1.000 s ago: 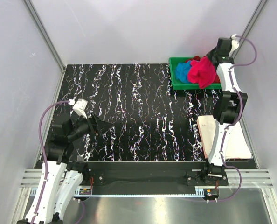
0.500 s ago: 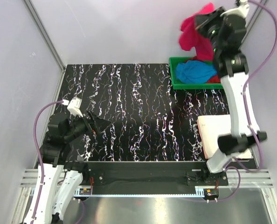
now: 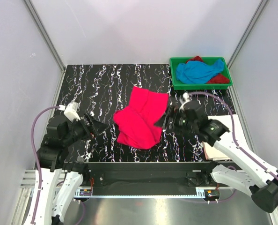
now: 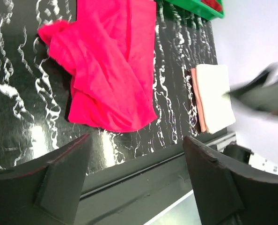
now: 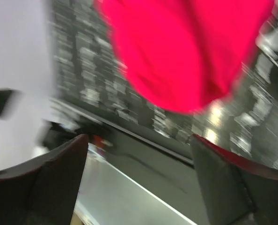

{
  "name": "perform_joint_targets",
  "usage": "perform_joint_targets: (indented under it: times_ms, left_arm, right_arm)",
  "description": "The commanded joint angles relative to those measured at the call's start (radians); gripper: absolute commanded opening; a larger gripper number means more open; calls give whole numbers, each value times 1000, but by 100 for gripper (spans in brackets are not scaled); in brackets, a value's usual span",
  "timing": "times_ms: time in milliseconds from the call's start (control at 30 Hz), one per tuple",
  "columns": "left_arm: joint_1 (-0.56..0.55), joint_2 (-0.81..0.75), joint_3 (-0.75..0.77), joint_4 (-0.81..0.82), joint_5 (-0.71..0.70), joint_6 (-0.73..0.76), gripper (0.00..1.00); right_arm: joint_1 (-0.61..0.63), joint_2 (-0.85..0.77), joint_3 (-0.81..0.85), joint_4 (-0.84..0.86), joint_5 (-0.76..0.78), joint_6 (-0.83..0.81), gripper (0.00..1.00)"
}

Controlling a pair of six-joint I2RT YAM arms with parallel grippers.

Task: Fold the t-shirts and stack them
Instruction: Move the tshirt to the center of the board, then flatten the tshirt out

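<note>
Top external shows the hot pink t-shirt (image 3: 141, 119) lying crumpled on the worktop (image 3: 101, 89). The left hand (image 3: 104, 126) and right hand (image 3: 161, 121) flank it, fingers apart, gripping nothing.

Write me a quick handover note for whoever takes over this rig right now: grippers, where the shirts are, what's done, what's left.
Left gripper: open, empty, over the near left of the table.
Right gripper: open, empty, just right of the hot pink t-shirt.
Hot pink t-shirt: crumpled, unfolded, mid-table.
Sky blue t-shirt: on the dark red t-shirt in the green tray, both unfolded.
White t-shirt: folded flat, near right edge.
Done: white folded.
Left: fold pink, blue and red, then stack.
</note>
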Motion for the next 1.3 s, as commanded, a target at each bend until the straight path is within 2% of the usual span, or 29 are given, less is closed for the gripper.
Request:
perform_joint_targets:
  times_ms: [0, 167, 233, 333, 367, 400, 433, 500, 633, 800, 900, 1267]
  left_arm:
    - [-5, 27, -63, 11, -35, -56, 80]
    - [-49, 118, -128, 116, -91, -81, 70]
    - [-114, 226, -134, 206, -127, -95, 67]
    - [-239, 433, -52, 272, -230, -46, 67]
    - [-255, 487, -21, 277, -247, -27, 67]
    - [-261, 586, 28, 294, -252, 3, 67]
    - [-258, 633, 48, 304, -241, 11, 67]
    - [-257, 752, 108, 344, -241, 55, 68]
    - [-238, 941, 254, 283, -305, 148, 71]
    - [-185, 1093, 340, 295, -278, 195, 68]
    - [-182, 1153, 381, 260, -272, 206, 63]
    - [-180, 1175, 317, 262, -296, 207, 63]
  right_arm:
    - [4, -44, -53, -126, -34, -73, 99]
    - [4, 21, -53, -129, 53, -179, 99]
    - [2, 63, -46, -111, 94, -185, 95]
    - [-2, 173, -24, -26, 81, -234, 75]
    - [-8, 253, -6, -5, 70, -266, 56]
    - [-20, 296, 44, 3, 55, -288, 48]
    - [-30, 380, 75, -1, 38, -322, 45]
    - [-72, 459, 152, -34, 35, -333, 46]
    - [-223, 626, 200, -23, -123, -313, 58]
    - [-281, 762, 337, -64, -54, -379, 60]
    - [-286, 876, 459, -129, 7, -425, 60]
    - [-329, 1094, 666, -192, 75, -449, 63]
